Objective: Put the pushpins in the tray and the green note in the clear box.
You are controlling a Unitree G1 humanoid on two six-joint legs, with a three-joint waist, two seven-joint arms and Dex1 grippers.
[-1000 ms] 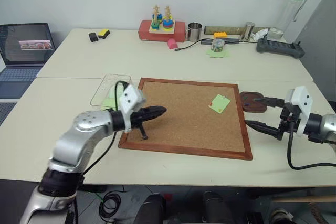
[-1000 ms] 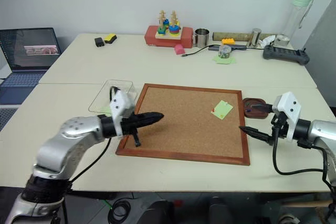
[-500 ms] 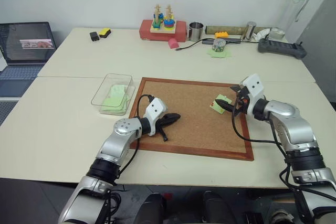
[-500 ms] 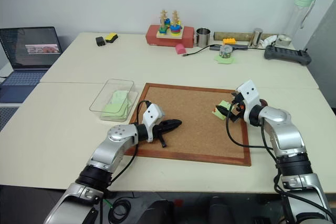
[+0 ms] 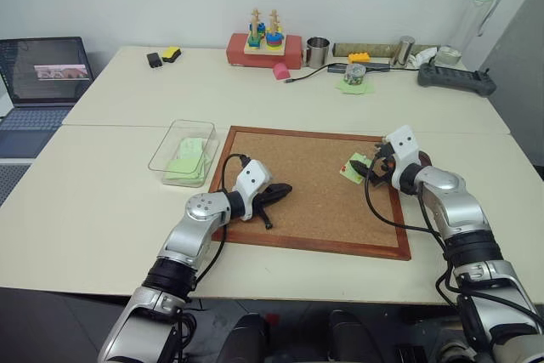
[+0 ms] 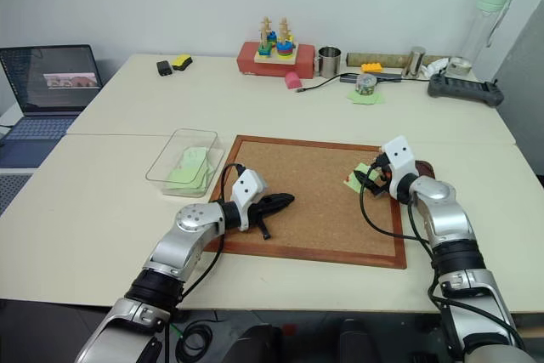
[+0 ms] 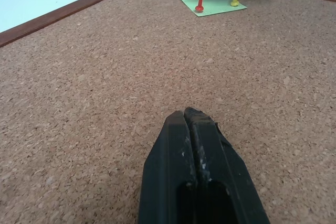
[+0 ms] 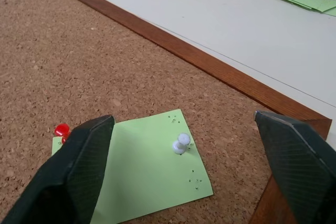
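The green note (image 5: 354, 167) lies flat on the cork board's right part. A red pushpin (image 8: 62, 129) and a pale yellow pushpin (image 8: 181, 142) stand pinned in it. My right gripper (image 5: 371, 170) hovers low over the note, open, one finger (image 8: 79, 166) on each side of it and nothing between them. My left gripper (image 5: 285, 189) is shut and empty, resting low over the board's left part. The clear box (image 5: 155, 161) stands left of the board with green paper inside. The tray (image 6: 427, 166) sits just right of the board, mostly hidden behind my right wrist.
The wood-framed cork board (image 5: 314, 206) covers the middle of the near table. A laptop (image 5: 42, 70) is far left. The back table holds a red stacking toy (image 5: 262, 47), a metal cup (image 5: 316, 50), a jar on green paper (image 5: 353, 74) and a bottle (image 5: 478, 14).
My right arm swung in from the right edge to the note, then edged closer. My left arm dropped lower over the board a second ago and has since held still.
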